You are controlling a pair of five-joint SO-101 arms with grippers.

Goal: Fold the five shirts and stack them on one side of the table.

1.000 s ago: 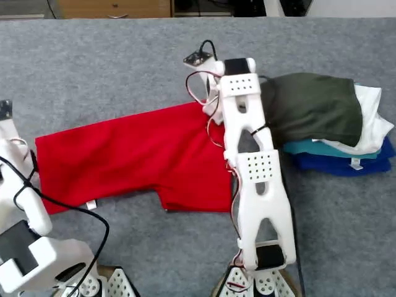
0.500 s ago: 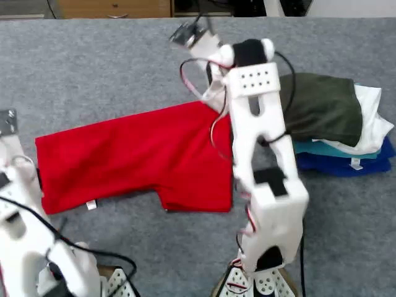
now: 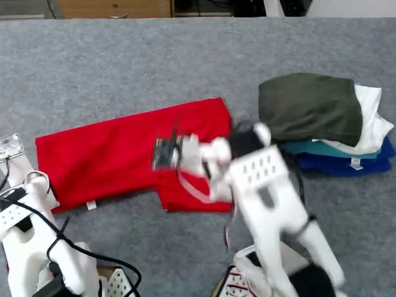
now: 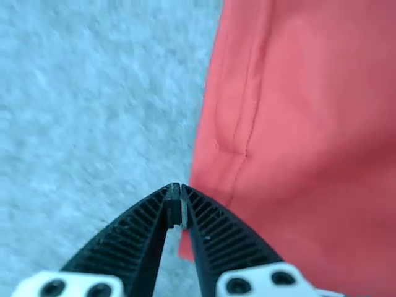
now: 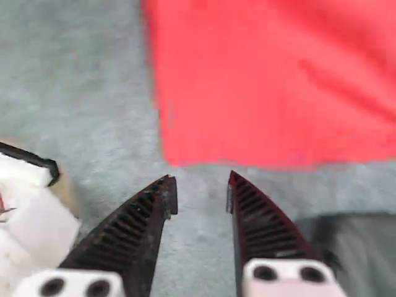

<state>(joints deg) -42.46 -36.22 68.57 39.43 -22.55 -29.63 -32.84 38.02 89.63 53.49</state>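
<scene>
A red shirt (image 3: 130, 154) lies folded in half lengthwise on the grey table (image 3: 93, 68), left of centre. At the right sits a stack of folded shirts, dark green (image 3: 309, 108) on top, then white (image 3: 374, 124), teal (image 3: 303, 147) and blue (image 3: 334, 164). My right arm (image 3: 247, 167) hangs over the red shirt's near right part. Its gripper (image 5: 198, 189) is open and holds nothing, just short of the red shirt's (image 5: 272, 80) edge. My left arm (image 3: 28, 241) is at the near left corner. Its gripper (image 4: 176, 207) is shut with its tips over the table beside the red shirt's (image 4: 297, 124) hem.
Bare grey table lies beyond the red shirt and in front of the stack (image 3: 346, 204). Both arm bases (image 3: 247, 278) stand at the near edge. Wooden furniture (image 3: 111, 7) runs behind the far edge.
My right arm swung back from the shirt's far right corner beside the stack to over its near right part. My left arm drew back slightly toward the near edge.
</scene>
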